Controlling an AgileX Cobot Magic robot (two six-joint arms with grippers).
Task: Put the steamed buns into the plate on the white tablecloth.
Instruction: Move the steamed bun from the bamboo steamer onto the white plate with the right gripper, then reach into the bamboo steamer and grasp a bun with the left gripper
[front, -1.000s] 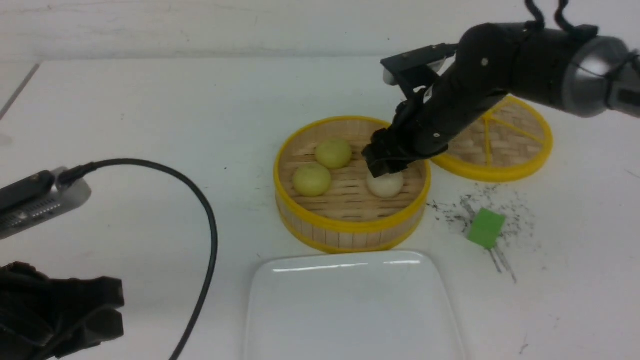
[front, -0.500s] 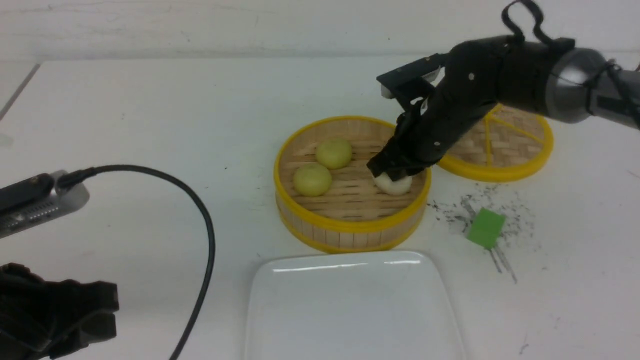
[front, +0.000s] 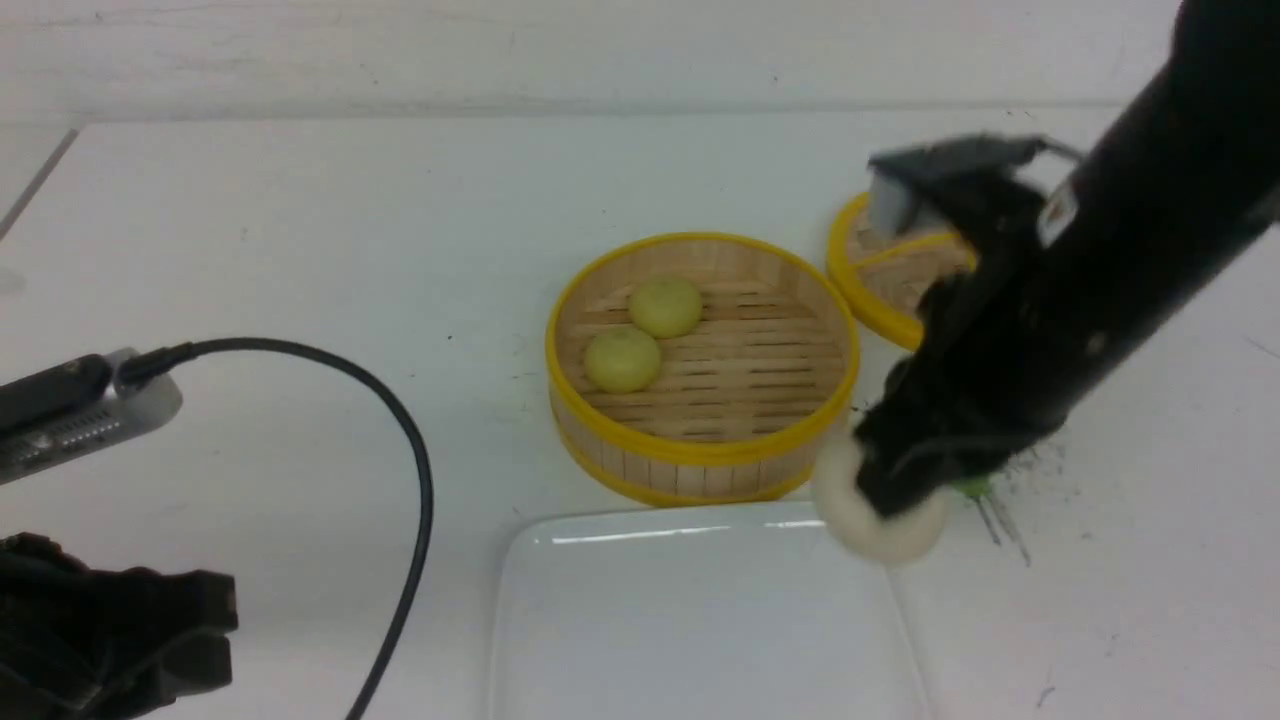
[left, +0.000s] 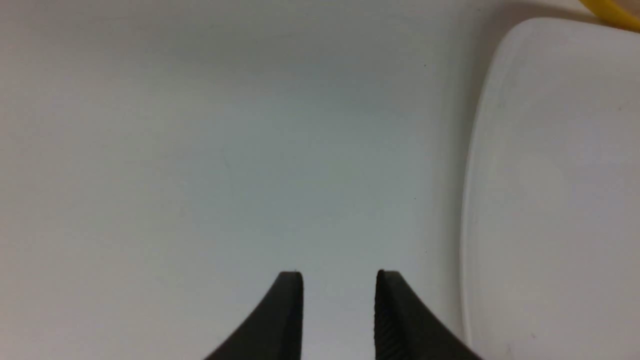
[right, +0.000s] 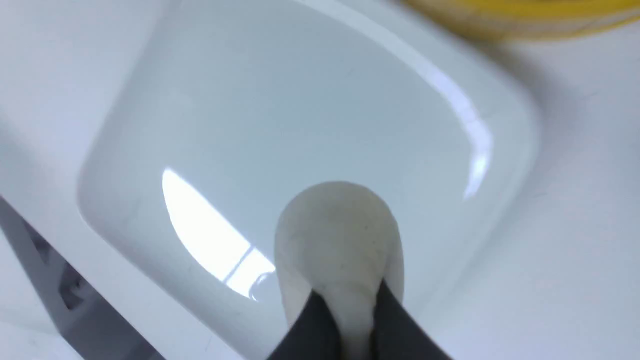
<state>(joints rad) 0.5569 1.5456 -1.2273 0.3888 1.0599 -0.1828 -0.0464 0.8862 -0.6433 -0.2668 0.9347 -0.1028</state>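
Observation:
My right gripper (front: 885, 505) is shut on the off-white steamed bun (front: 880, 525) and holds it in the air over the far right corner of the white plate (front: 650, 620). In the right wrist view the bun (right: 337, 240) is squeezed between my fingers above the plate (right: 300, 100). Two pale yellow-green buns (front: 666, 306) (front: 622, 360) lie in the bamboo steamer basket (front: 700, 455). My left gripper (left: 339, 280) is open and empty over the white tablecloth (left: 200, 150), beside the plate's edge (left: 480, 200); in the front view it shows at the bottom left (front: 150, 630).
The steamer lid (front: 880, 280) lies behind my right arm at the back right. A green cube (front: 972, 487) is mostly hidden by my right gripper. A black cable (front: 410, 450) loops across the left of the tablecloth (front: 300, 220).
My right gripper has closed on the off-white bun, lifted it out of the steamer basket and carried it toward me to the plate's far right corner. The left arm has barely moved.

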